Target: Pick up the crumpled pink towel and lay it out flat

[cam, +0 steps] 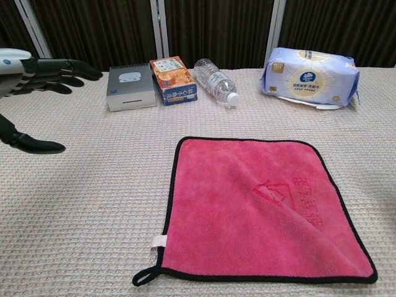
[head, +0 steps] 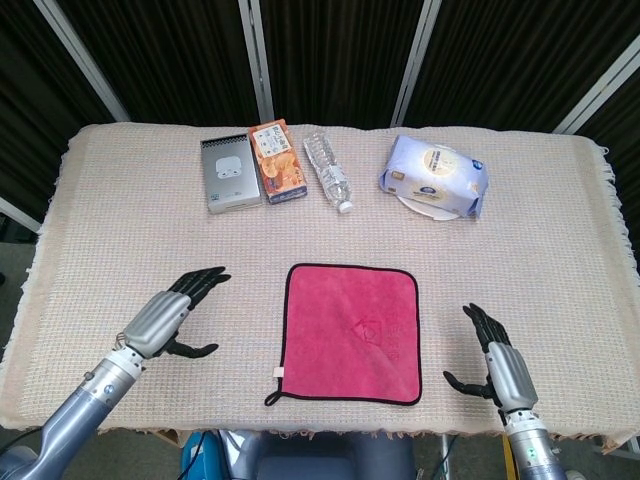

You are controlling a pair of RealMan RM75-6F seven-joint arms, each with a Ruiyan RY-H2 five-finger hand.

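The pink towel (head: 350, 332) with a black hem lies spread flat near the table's front edge, and the chest view shows the same towel (cam: 260, 207) with a small loop at its near left corner. My left hand (head: 167, 317) hovers to the left of it with fingers apart, holding nothing; in the chest view that left hand (cam: 34, 77) sits at the far left edge. To the towel's right, my right hand (head: 502, 365) is raised with fingers spread and empty. It does not show in the chest view.
Along the back of the cloth-covered table (head: 110, 220) stand a grey box (head: 229, 173), an orange snack box (head: 276, 161), a lying water bottle (head: 328, 170) and a blue-white tissue pack (head: 435, 176). The table's front edge runs just below the towel.
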